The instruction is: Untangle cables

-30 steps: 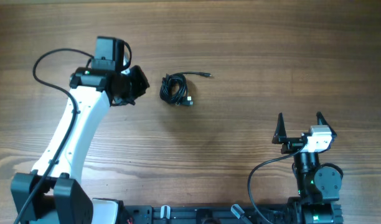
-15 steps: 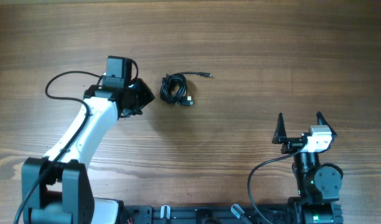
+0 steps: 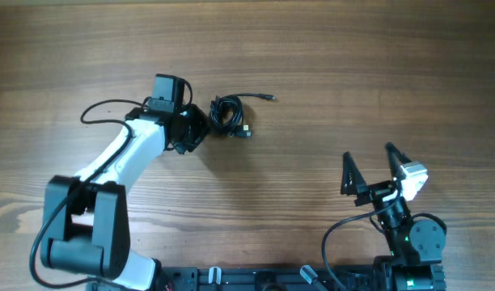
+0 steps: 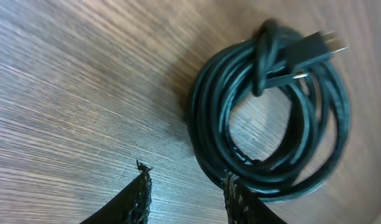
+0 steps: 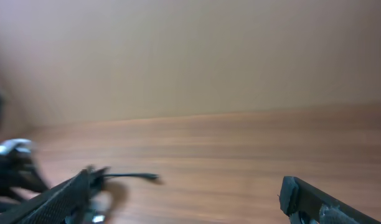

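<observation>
The cables (image 3: 228,115) are a small black coiled bunch on the wooden table, with one plug end stretched to the right (image 3: 268,98). In the left wrist view the coil (image 4: 271,112) fills the upper right, with a plug across its top. My left gripper (image 3: 199,125) is open just left of the coil; its right finger touches the coil's lower edge (image 4: 185,180). My right gripper (image 3: 369,159) is open and empty at the near right, far from the cables. In the right wrist view (image 5: 187,190) a plug end (image 5: 150,177) shows blurred in the distance.
The left arm (image 3: 126,153) reaches in from the near left, with its own black wire looping beside it (image 3: 102,109). The right arm's base (image 3: 409,234) stands at the near right edge. Bare wood surrounds the coil.
My left gripper has moved right, up to the coil's left edge. My right gripper has tilted and shifted a little left, still open.
</observation>
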Robot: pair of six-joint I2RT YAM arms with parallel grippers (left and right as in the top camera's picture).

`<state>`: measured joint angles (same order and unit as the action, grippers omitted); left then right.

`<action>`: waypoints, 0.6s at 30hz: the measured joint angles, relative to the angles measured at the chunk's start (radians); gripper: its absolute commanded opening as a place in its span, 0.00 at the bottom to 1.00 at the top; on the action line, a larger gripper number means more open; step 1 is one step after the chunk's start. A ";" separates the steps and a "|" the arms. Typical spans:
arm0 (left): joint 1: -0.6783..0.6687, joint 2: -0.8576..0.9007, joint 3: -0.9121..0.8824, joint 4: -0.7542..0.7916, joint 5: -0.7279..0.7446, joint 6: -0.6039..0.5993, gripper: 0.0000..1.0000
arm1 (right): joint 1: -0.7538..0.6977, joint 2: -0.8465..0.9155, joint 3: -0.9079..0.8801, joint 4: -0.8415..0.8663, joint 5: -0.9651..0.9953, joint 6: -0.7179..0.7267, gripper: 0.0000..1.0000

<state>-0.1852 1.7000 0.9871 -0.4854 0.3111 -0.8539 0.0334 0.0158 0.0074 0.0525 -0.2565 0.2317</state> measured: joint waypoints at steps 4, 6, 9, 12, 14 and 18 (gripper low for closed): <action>-0.018 0.041 0.000 0.023 0.006 -0.040 0.46 | 0.000 0.010 0.044 -0.004 -0.051 0.065 1.00; -0.029 0.049 -0.001 0.040 0.010 -0.051 0.46 | 0.000 0.032 0.098 -0.013 -0.063 0.080 1.00; -0.054 0.051 -0.001 0.072 0.010 -0.060 0.47 | 0.000 0.090 0.212 -0.055 -0.080 0.092 1.00; -0.075 0.051 -0.001 0.114 0.010 -0.066 0.46 | 0.000 0.169 0.320 -0.114 -0.100 0.089 1.00; -0.082 0.051 -0.001 0.144 0.010 -0.069 0.45 | 0.000 0.245 0.406 -0.168 -0.126 0.080 1.00; -0.083 0.051 -0.001 0.185 0.002 -0.073 0.29 | 0.000 0.414 0.585 -0.268 -0.186 0.063 1.00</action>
<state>-0.2684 1.7508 0.9859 -0.3008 0.3130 -0.9272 0.0334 0.4294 0.5922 -0.2157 -0.4427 0.2951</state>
